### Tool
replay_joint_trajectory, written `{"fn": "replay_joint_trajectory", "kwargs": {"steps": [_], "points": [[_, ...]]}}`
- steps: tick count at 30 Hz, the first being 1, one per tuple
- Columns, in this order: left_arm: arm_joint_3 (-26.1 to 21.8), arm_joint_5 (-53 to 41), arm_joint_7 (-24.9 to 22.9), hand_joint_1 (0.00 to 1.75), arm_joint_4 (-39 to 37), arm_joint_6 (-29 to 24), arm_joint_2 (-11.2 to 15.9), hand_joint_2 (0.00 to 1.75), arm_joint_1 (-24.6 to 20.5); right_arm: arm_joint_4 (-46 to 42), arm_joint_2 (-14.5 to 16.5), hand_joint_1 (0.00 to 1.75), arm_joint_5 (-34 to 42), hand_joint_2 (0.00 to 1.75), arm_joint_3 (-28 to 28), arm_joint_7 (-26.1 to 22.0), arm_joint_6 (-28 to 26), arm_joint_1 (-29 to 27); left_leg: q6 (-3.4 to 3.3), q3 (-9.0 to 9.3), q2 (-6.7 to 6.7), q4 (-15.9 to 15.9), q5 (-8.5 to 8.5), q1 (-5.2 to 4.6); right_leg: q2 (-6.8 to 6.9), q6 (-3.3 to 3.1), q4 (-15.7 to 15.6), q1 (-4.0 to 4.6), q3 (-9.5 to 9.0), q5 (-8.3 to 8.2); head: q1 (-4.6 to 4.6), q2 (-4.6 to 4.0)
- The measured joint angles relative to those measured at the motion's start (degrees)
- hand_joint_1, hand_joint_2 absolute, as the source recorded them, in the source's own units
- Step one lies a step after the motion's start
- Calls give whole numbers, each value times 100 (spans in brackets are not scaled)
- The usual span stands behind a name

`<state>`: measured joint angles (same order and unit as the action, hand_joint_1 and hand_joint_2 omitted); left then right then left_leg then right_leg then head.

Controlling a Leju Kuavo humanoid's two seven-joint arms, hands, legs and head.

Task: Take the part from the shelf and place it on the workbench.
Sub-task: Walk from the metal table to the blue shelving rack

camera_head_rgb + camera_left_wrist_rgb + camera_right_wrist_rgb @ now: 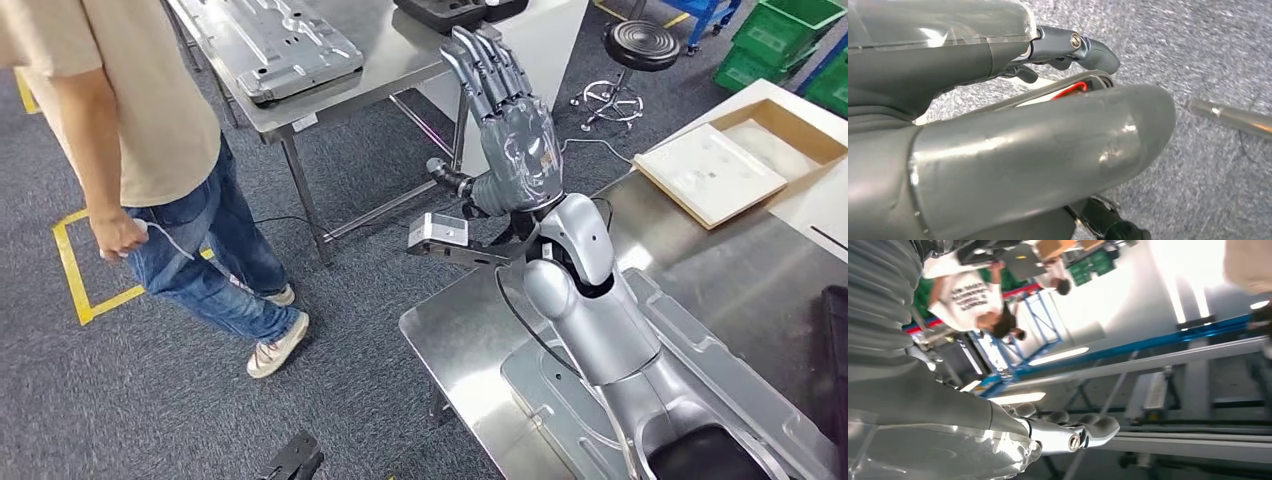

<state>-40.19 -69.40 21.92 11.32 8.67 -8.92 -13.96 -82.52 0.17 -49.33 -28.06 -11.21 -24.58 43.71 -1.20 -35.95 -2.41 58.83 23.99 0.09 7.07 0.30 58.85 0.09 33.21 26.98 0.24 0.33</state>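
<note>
hovering up high, the right hand (512, 125) stands with fingers straight and only slightly fanned, palm bare, nothing in it; the right wrist view agrees, its fingertips (1100, 427) stretched out against ceiling lights and blue beams; the left hand (1023, 150) hangs low over grey carpet, thumb big in its own wrist view, and whether it is spread or curled i cannot tell, though nothing shows in it; now outward, beneath the raised right arm lies the part (720, 370), a pressed grey metal panel, flat on the steel workbench (450, 330), near the robot's body and partly hidden by the arm; so the job looks all but done, by my reading: part down on the bench, hand off it and lifted well clear; what's left seems to be just drawing the arm back; further out, a second panel (270, 40) of similar look sits on another steel table (400, 60); a person (150, 120) stands on the carpet at the left, and a flat cardboard box (740, 160) rests at the bench's far end.
</note>
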Motion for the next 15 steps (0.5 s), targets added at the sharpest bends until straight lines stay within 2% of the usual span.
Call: {"fn": "replay_joint_trajectory", "kwargs": {"steps": [1,2,4,5,6,7,8,9,11,12,13,14,15], "points": [[0,-4,-2,0,0,1,-1,0,4,1,1,0,0,175,-2,4,1,9,-26,6,63,-16,-13,14,-57,32,29,-11,-4,39,1,0],[0,-7,-4,0,0,1,-2,0,4,1,1,0,1,175,-3,8,1,21,-55,15,123,-32,-27,30,-187,61,139,-32,34,128,1,0],[1,-11,-7,0,0,1,-6,0,-12,4,-2,0,2,175,-3,16,1,35,-103,21,240,-49,-45,49,-531,104,681,-71,276,440,2,0],[2,-13,-9,0,0,1,-8,0,-19,10,-4,0,2,175,-3,18,1,31,-118,20,303,-48,-47,49,-627,113,1052,-77,460,604,3,0],[2,-15,-10,0,0,1,-9,0,-21,19,-7,0,2,175,-3,19,1,21,-125,20,375,-47,-47,48,-667,118,1358,-78,623,699,2,0],[2,-16,-13,0,0,1,-9,0,-19,27,-9,0,2,175,-3,20,2,11,-126,21,452,-44,-47,47,-684,119,1513,-80,720,693,2,0],[2,-17,-15,0,0,1,-8,0,-14,34,-10,0,1,175,-3,21,2,8,-126,22,532,-38,-47,46,-695,114,1456,-83,717,573,2,0],[2,-19,-16,0,0,1,-8,0,-12,37,-10,0,1,175,-3,21,2,14,-123,25,614,-29,-46,47,-728,102,1195,-89,617,365,2,0],[3,-22,-17,0,0,2,-10,0,-18,38,-11,0,0,175,-3,21,2,34,-100,8,762,-4,-44,47,-979,70,480,-116,321,-3,1,0],[3,-25,-18,0,0,3,-12,0,-23,39,-11,0,0,175,-3,21,2,42,-74,-16,828,7,-49,52,-1101,58,231,-125,218,-84,0,0],[4,-27,-20,0,0,3,-13,0,-25,41,-13,0,0,175,-3,21,3,44,-39,-46,888,12,-61,63,-1186,49,108,-125,173,-94,0,0],[4,-30,-22,0,0,3,-12,0,-21,44,-13,0,0,175,-4,22,4,44,5,-74,954,7,-80,77,-1181,40,83,-115,163,-83,0,0],[4,-34,-25,0,0,3,-9,0,-13,45,-10,0,0,175,-5,23,5,48,49,-93,1021,-7,-98,87,-1117,19,59,-118,155,-87,0,0]]}}
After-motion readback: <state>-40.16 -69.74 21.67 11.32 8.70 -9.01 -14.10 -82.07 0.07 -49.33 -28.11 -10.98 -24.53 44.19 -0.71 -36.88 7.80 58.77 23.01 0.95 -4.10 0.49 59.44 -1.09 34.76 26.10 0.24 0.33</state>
